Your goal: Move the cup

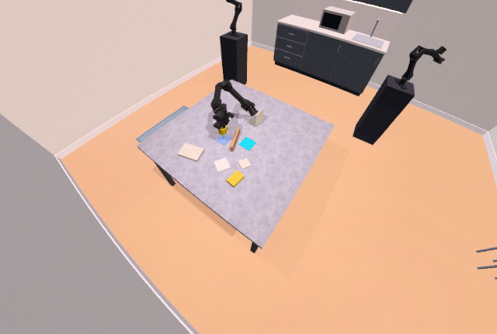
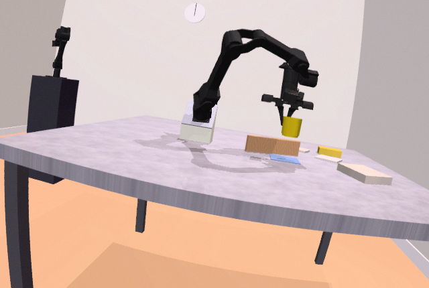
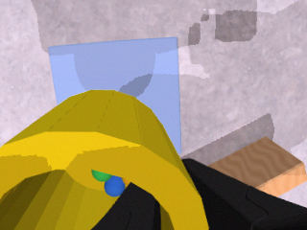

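My gripper [image 1: 221,124] [image 2: 286,116] [image 3: 168,171] is shut on the rim of a yellow cup [image 1: 223,129] [image 2: 291,126] [image 3: 83,153] and holds it upright in the air above the light blue pad [image 1: 223,140] [image 2: 284,158] [image 3: 129,71]. Inside the cup the wrist view shows a blue marble [image 3: 114,186] and a green marble [image 3: 100,175]. A bright cyan pad [image 1: 247,144] lies on the far side of a wooden block [image 1: 234,138] [image 2: 272,145] [image 3: 263,167] that stands between the two pads.
A cream slab [image 1: 191,151] [image 2: 364,173], two pale tiles [image 1: 221,164] [image 1: 244,162] and a yellow block [image 1: 234,178] [image 2: 330,151] lie on the grey table [image 1: 280,154] [image 2: 104,153]. The arm's white base box [image 1: 256,116] [image 2: 197,128] stands at the back.
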Robot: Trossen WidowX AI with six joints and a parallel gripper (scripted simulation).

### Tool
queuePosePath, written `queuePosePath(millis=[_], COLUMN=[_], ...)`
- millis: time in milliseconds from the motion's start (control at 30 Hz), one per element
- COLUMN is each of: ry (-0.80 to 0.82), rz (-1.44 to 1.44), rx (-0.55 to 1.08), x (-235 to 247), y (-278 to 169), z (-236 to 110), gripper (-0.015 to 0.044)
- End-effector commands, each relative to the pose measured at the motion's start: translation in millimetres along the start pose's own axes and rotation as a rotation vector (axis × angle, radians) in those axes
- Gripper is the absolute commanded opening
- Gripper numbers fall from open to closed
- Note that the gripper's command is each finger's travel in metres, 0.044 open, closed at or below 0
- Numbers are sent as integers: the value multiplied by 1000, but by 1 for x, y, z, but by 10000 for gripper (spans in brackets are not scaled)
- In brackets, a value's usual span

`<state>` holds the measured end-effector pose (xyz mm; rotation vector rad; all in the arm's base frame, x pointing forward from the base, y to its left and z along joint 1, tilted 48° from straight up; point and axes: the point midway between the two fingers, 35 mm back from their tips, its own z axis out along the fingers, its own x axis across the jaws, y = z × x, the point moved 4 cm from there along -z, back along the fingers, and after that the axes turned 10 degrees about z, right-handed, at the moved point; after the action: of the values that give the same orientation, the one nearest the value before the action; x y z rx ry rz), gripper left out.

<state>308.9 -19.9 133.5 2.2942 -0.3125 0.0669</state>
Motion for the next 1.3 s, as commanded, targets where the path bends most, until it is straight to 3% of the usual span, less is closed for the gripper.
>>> queuePosePath(millis=[0, 567, 1267], ry=[0, 0, -6], rz=[0, 0, 5], rx=[0, 0, 4], x=[0, -2, -33], y=[0, -3, -54], z=[0, 0, -4], gripper=[0, 0, 0])
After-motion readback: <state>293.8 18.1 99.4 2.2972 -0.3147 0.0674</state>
